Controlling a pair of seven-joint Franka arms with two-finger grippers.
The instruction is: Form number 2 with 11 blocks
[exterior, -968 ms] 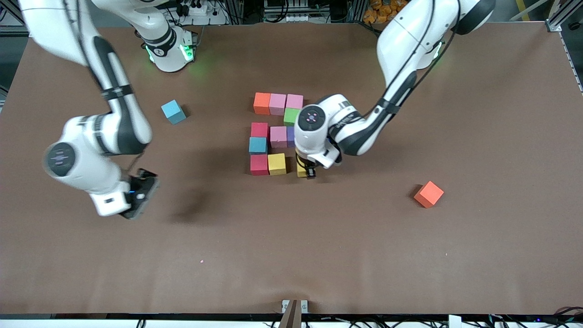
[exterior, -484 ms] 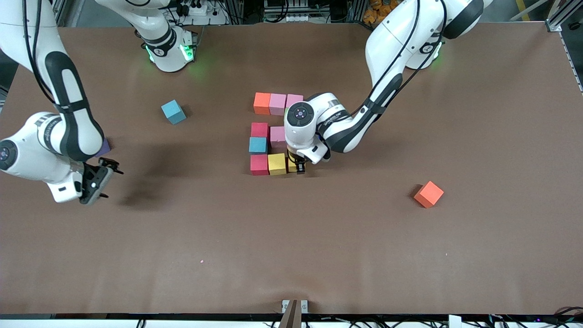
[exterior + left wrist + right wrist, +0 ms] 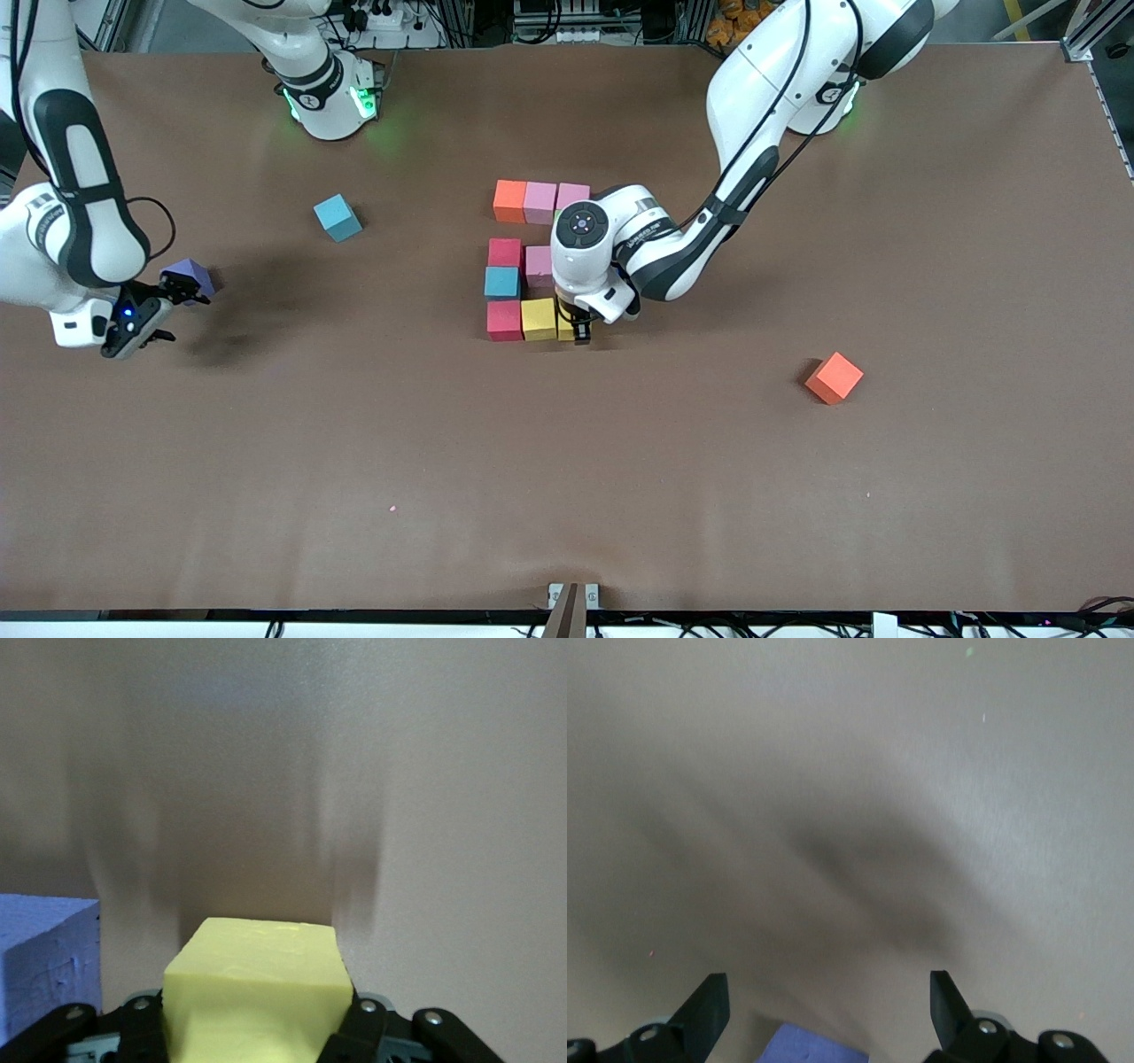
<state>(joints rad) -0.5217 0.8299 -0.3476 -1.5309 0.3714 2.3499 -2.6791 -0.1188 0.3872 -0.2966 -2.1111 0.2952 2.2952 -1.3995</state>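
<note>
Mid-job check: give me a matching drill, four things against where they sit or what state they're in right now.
1. left gripper
2. right gripper
3. orange block
4. cyan block

A. loose, toward the left arm's end
B. open, by the purple block
C. shut on the yellow block
D. loose, toward the right arm's end

Pairs: 1-C, 2-B, 3-A, 4-D

Left tool (image 3: 257, 1028) clamps a yellow foam cube (image 3: 257, 988) over the brown tabletop (image 3: 425, 797), blue-purple foam cube (image 3: 44, 966) just beside.
</note>
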